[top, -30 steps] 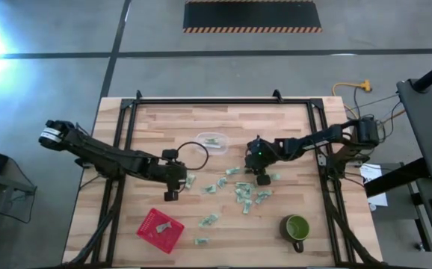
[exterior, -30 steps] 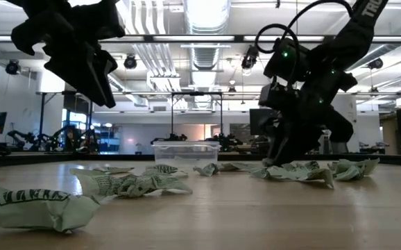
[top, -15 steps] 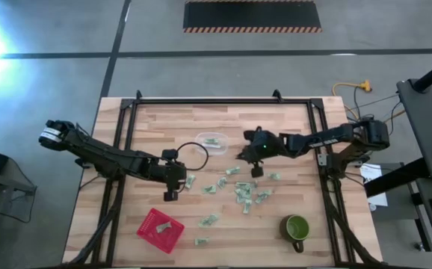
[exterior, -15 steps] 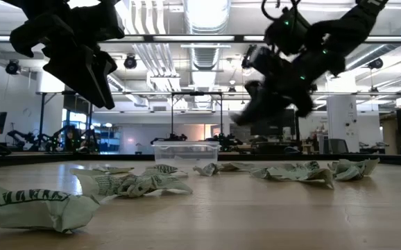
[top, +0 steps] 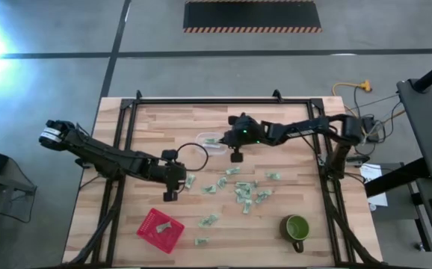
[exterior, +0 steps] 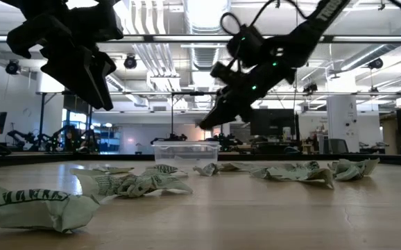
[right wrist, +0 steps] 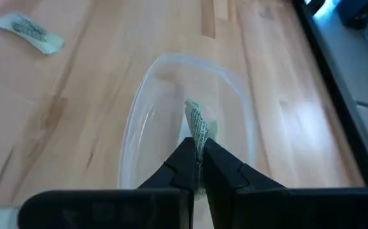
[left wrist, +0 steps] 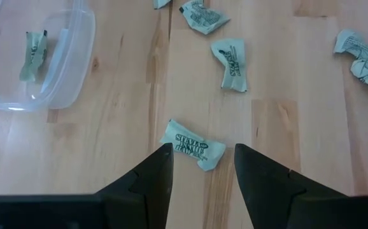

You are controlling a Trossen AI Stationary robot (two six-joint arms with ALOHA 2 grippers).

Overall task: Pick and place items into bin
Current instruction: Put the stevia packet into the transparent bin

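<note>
Small pale green-and-white wrapped pieces [top: 242, 190] lie scattered on the wooden table. A clear plastic bin [top: 213, 141] stands at the table's far middle, with one piece [left wrist: 34, 54] lying in it. My right gripper [right wrist: 197, 147] hangs above the bin, shut on one piece [right wrist: 198, 127]. My left gripper [left wrist: 200, 158] is open and tipped downward near the table's middle, clear of the table. Its fingers hang well above a piece [left wrist: 192, 145] that lies flat on the table. My right gripper pinches one wrapped piece between its two fingertips [right wrist: 185, 156]. The piece's free end [right wrist: 197, 117] sticks out past the fingertips. The fingers slant down from the table's right side. The piece is lifted clear, above the bin's opening.
A red basket [top: 160, 230] holding one piece stands near the front left, and a green mug [top: 297, 227] near the front right. A black cable loop [top: 193, 153] sticks out from my left gripper. Black rails [top: 126, 127] frame the table.
My right gripper has risen from the scattered pieces at the table's middle. It has gone toward the far left, to above the bin, and has tipped closer to level. My left arm has kept still.
</note>
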